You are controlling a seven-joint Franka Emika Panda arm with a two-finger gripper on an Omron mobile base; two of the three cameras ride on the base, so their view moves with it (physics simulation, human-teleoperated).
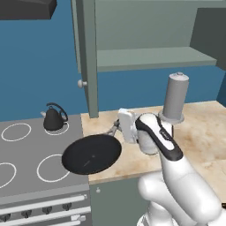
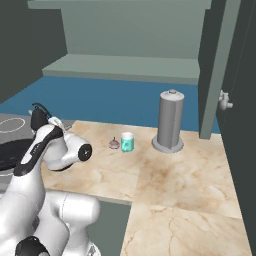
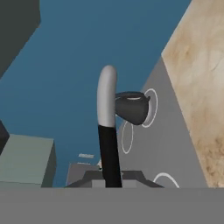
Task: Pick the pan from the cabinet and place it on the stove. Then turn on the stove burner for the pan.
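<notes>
The black pan (image 1: 92,153) hangs low over the right front ring of the grey stove (image 1: 26,176), and its right side reaches over the marble counter's edge. My gripper (image 1: 116,129) is shut on the thin handle at the pan's back right. In the hand view that handle (image 3: 108,140) runs up from the bottom, black and then grey at the tip. A dark slice of the pan (image 2: 10,156) shows at the left in the right base view, behind my arm. The grey-green cabinet (image 1: 150,57) stands open above the counter, with a bare shelf.
A small black kettle (image 1: 54,118) sits on the stove's back right ring. The open cabinet door (image 1: 90,57) hangs just behind the pan. A grey cylinder (image 1: 175,98), a teal cup (image 2: 127,142) and a small object (image 2: 114,144) stand on the counter (image 1: 203,137). Dark knobs (image 1: 46,210) line the stove's front.
</notes>
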